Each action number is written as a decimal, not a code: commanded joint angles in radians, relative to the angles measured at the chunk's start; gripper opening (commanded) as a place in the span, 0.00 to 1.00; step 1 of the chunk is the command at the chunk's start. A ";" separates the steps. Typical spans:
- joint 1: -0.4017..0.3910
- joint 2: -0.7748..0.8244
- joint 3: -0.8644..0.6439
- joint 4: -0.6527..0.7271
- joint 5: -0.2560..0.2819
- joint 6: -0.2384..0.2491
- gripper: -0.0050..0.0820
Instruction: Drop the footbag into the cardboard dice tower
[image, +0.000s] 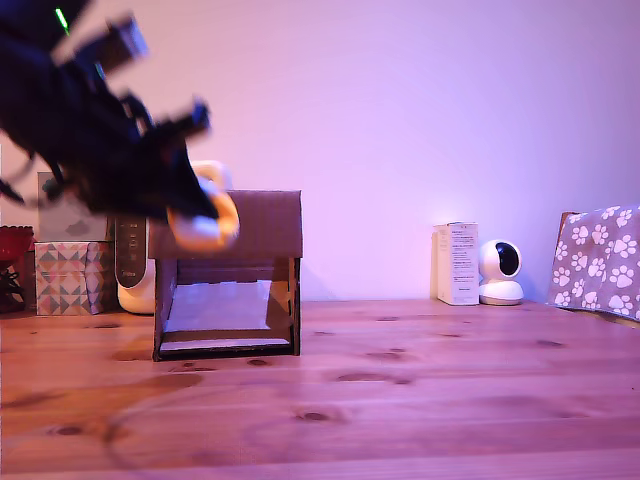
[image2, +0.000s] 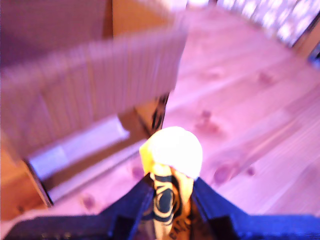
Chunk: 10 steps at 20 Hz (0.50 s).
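Observation:
The footbag (image: 205, 225), orange-yellow and white, is held in the air by my gripper (image: 198, 215), which is shut on it. It hangs in front of the upper band of the cardboard dice tower (image: 262, 225), at its corner on the exterior view's left. The wrist view is blurred. There the footbag (image2: 171, 155) shows a bright white panel and a yellow panel with a dark round mark, pinched between the dark fingers (image2: 130, 205). The cardboard dice tower (image2: 90, 85) lies close beyond it, with its pale ramp (image2: 75, 150) inside the opening.
The tower stands on a wooden table (image: 400, 390). Patterned tissue boxes (image: 72, 275) and a white device (image: 133, 265) stand behind at the exterior view's left. A white carton (image: 457, 263), a small white camera (image: 499, 272) and a paw-print cloth (image: 598, 260) are at the right.

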 joint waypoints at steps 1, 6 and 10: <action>-0.005 -0.042 -0.008 0.008 0.002 0.008 0.12; -0.005 -0.075 -0.008 0.124 -0.006 0.020 0.12; -0.004 -0.074 -0.005 0.339 -0.046 0.082 0.12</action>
